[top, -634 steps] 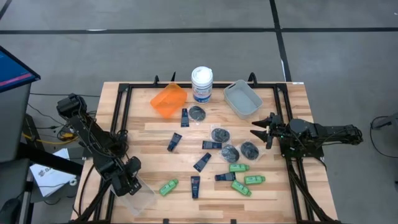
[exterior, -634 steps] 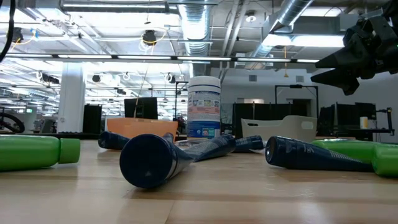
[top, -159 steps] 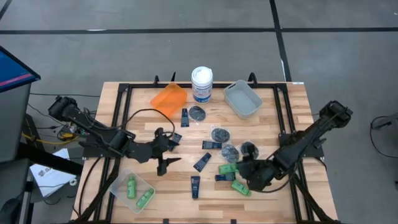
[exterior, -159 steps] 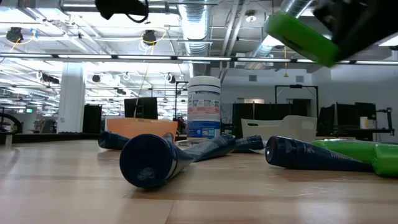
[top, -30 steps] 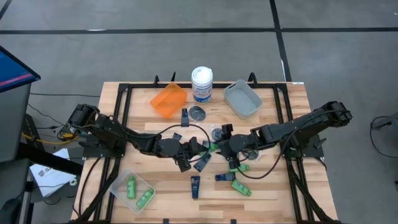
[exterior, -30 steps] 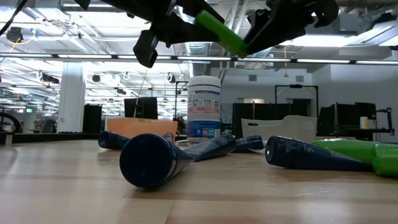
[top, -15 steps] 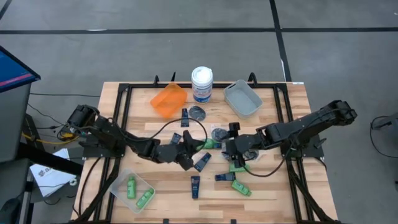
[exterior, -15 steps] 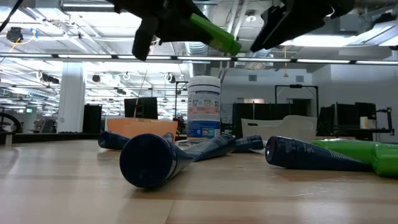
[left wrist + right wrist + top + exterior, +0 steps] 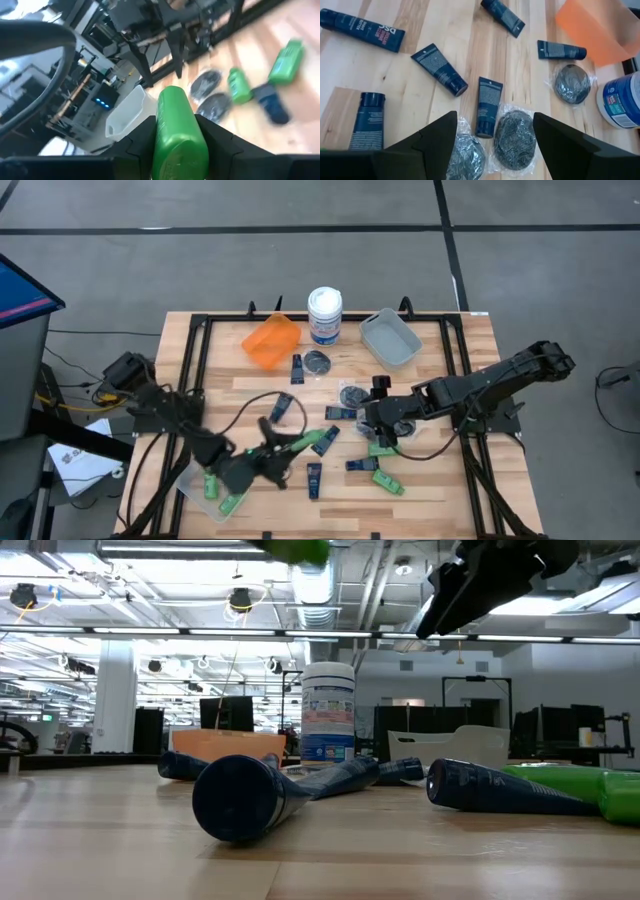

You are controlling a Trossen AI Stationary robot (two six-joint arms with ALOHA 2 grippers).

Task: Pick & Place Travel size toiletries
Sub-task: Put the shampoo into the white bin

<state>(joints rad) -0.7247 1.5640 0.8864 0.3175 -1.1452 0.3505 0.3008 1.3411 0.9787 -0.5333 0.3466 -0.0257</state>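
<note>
Right now we are holding a green bottle (image 9: 177,135) clenched between the fingers of our left gripper (image 9: 285,448), which is hanging above the front-left part of the table (image 9: 450,480), near the clear bin (image 9: 196,475). Two more green bottles (image 9: 222,492) are lying inside that bin. Our right gripper (image 9: 373,406) is hovering over the middle of the table with its fingers (image 9: 435,137) spread wide and gripping nothing; below it we are looking at dark grey pots (image 9: 514,134) in clear wrap and several navy tubes (image 9: 487,106) lying flat on the wood.

Further green bottles (image 9: 388,481) are resting on the table below and in front of the right gripper, with one navy tube (image 9: 362,465) touching them. Another navy tube (image 9: 313,478) is lying near the front edge, just beside the left gripper, and one more (image 9: 282,407) is sitting farther back toward the orange bin (image 9: 270,340). A round grey pot (image 9: 317,361) and a navy tube (image 9: 297,368) are lying just in front of the white tub (image 9: 324,315), which is standing upright at the back between the orange bin and the grey bin (image 9: 391,338). From table height we are seeing a navy tube (image 9: 245,795) lying cap-forward and a green bottle (image 9: 580,790) at the far right.
</note>
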